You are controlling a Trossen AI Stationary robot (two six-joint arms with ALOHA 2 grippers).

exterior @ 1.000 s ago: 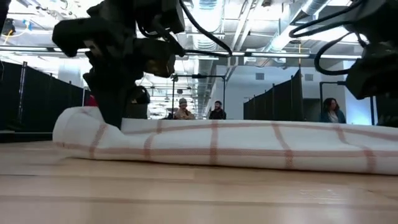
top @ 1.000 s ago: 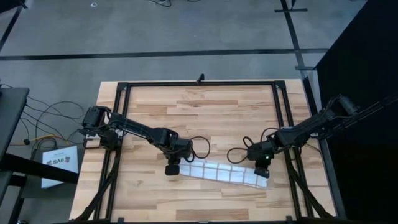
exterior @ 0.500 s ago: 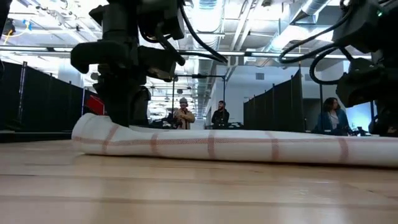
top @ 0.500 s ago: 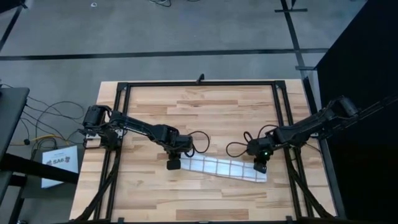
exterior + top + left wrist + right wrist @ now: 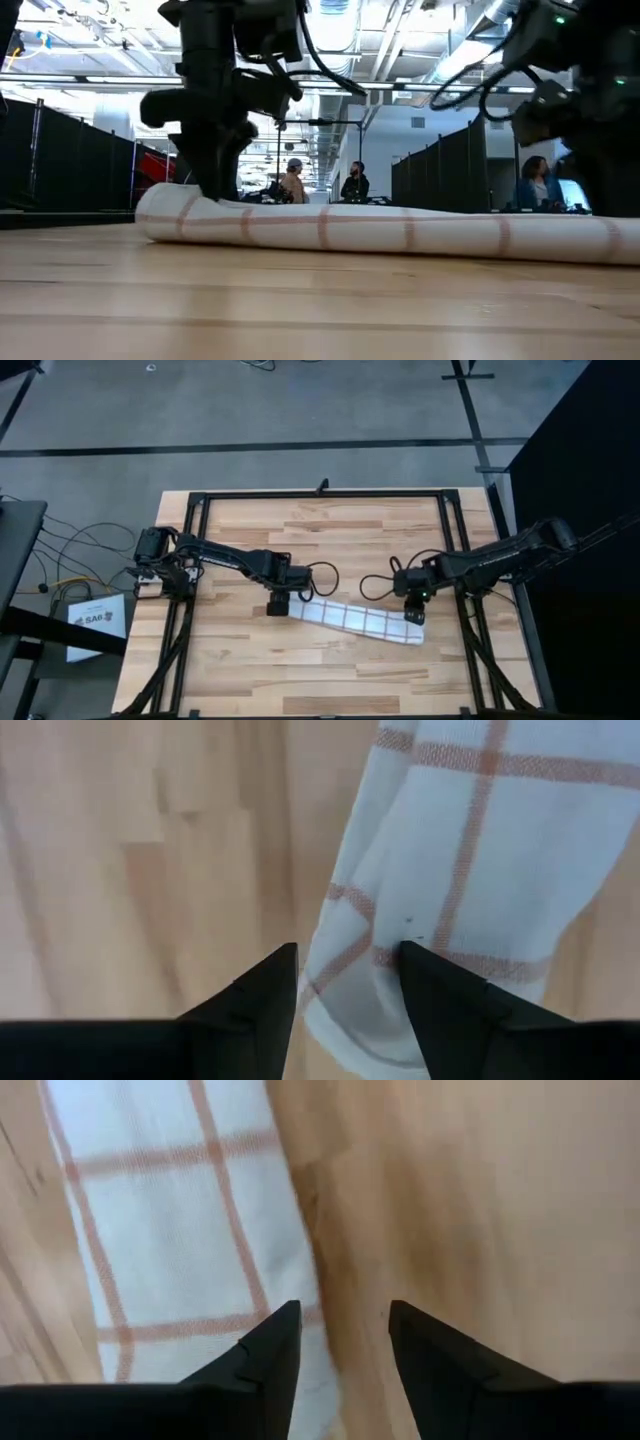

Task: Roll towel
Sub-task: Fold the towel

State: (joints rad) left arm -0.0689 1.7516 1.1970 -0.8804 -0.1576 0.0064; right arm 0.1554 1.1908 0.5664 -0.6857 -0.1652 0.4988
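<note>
The towel [image 5: 352,620] is being shown as a long narrow roll lying on the wooden table [image 5: 330,530], just below the centre of the high view, running from centre-left down toward the lower right. The left gripper [image 5: 276,606] is being held at the roll's left end; in the left wrist view its fingers [image 5: 255,995] are being kept slightly apart, with the towel's edge [image 5: 440,890] lying between them. The right gripper [image 5: 415,614] is being held at the roll's right end, its fingers [image 5: 265,1350] likewise spread, with the cloth [image 5: 170,1230] beside one finger. In the low view, the roll [image 5: 370,228] is seen lying flat across the frame, and people [image 5: 353,185] are being seen in the room behind
</note>
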